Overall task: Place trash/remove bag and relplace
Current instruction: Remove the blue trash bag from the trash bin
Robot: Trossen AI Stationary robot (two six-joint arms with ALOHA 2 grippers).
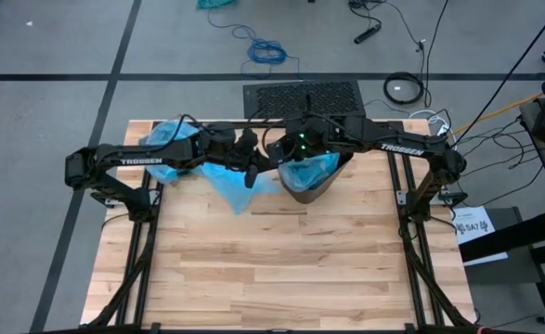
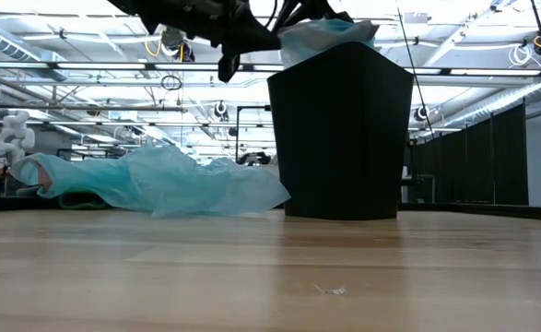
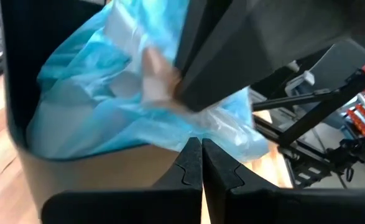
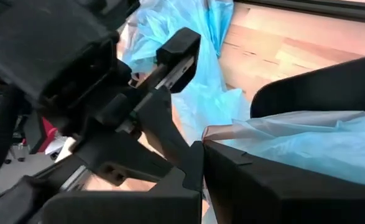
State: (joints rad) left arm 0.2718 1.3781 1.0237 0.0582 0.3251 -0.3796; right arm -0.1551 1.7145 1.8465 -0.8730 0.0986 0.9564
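Note:
A black bin (image 1: 314,186) stands upright at the table's far middle, with a pale blue bag (image 2: 330,37) puffing out of its top. A second blue bag (image 2: 159,180) lies crumpled on the table to the bin's left. My right gripper (image 4: 202,146) is over the bin's left rim, shut on the bag there. My left gripper (image 1: 252,174) hangs shut in the air just left of the bin, above the crumpled bag, and touches nothing. No trash shows. My right gripper pinches the edge of the bag's thin film (image 4: 214,132) between its two fingers, at the bin's left rim. The fingers slant down from the table's right side. The film runs from the fingertips back over the bin's opening, and the rest of the bag sits in the bin.
A dark grille (image 1: 302,97) lies on the floor just past the table's far edge, among cables. The near half of the wooden tabletop (image 1: 281,269) is bare. The two arms stand close together above the bin's left side.

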